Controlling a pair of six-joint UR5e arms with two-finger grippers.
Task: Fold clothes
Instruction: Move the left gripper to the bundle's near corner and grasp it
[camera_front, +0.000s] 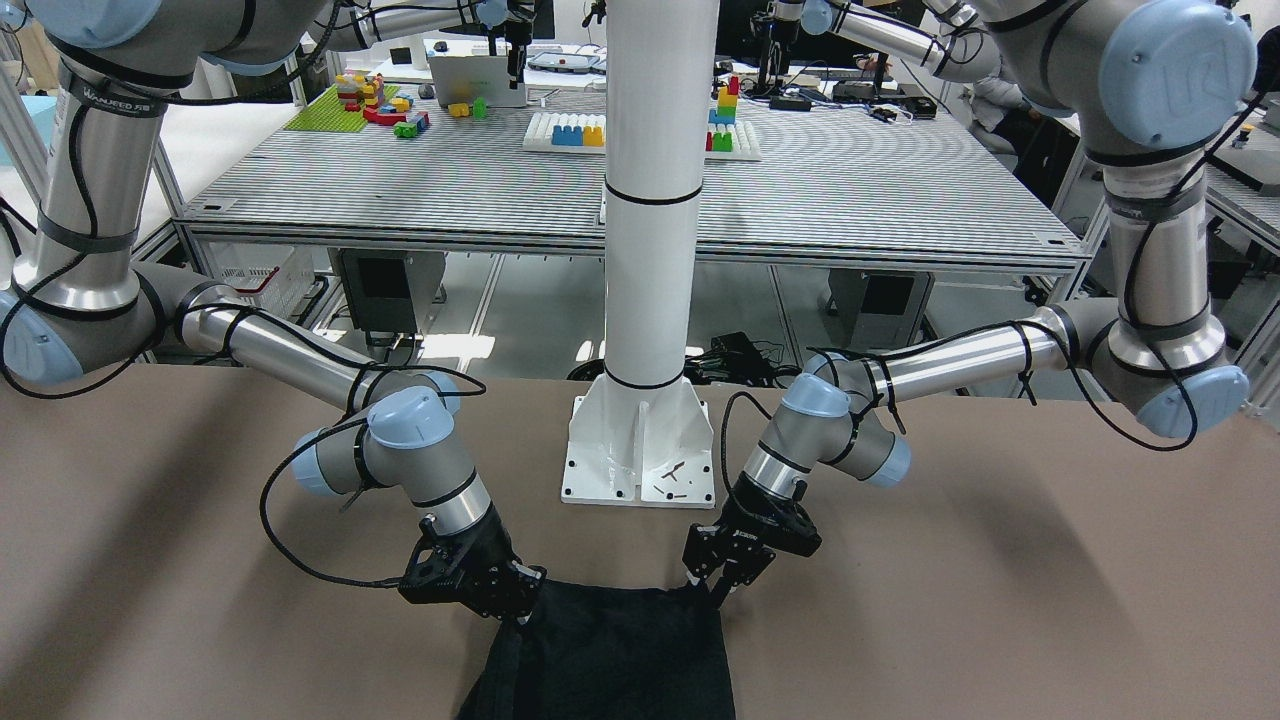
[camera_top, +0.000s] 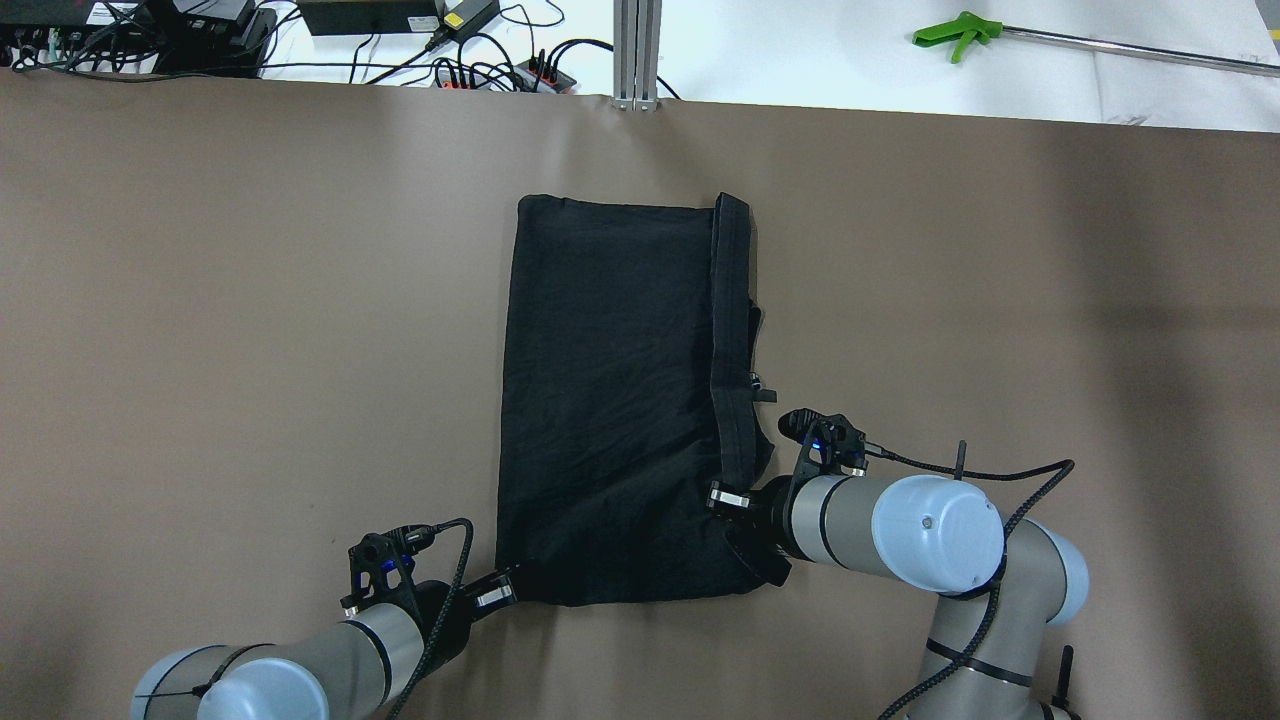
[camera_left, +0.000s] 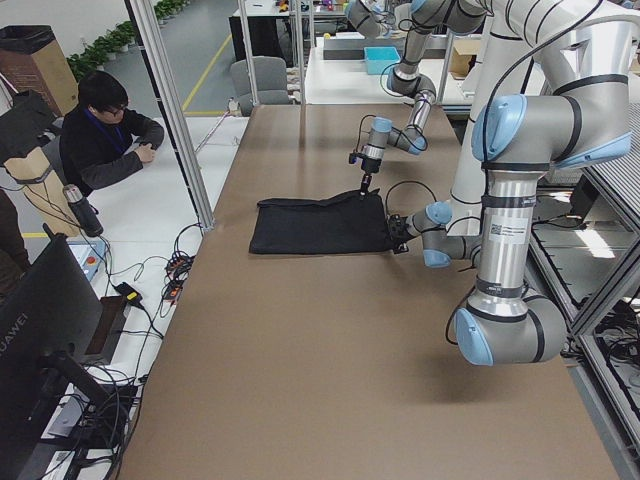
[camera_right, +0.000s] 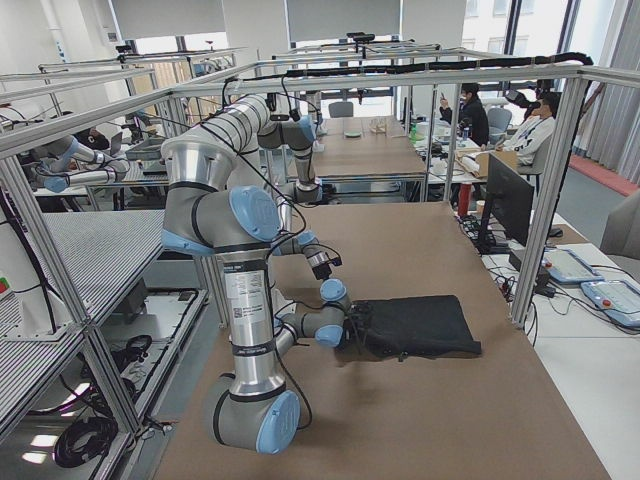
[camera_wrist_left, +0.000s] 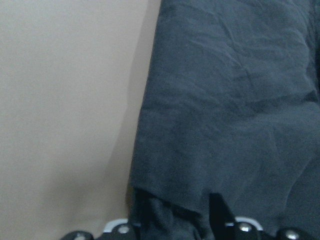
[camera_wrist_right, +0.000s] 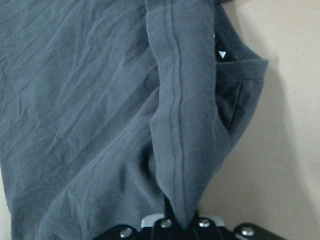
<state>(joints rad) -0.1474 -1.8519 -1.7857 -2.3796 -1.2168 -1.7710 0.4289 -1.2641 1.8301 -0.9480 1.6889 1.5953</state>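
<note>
A black garment lies folded as a long rectangle on the brown table, with a folded hem strip along its right edge. My left gripper is closing on the garment's near left corner; the left wrist view shows the cloth between the open fingers. My right gripper is shut on the near end of the hem strip, seen in the right wrist view running down into the jaws. In the front-facing view, the right gripper holds one corner of the garment low over the table and the left gripper is closing on the other.
The white robot pedestal stands at the table's near edge between the arms. Cables and power strips lie beyond the far edge. A green grabber tool lies at the far right. A person sits beside the table.
</note>
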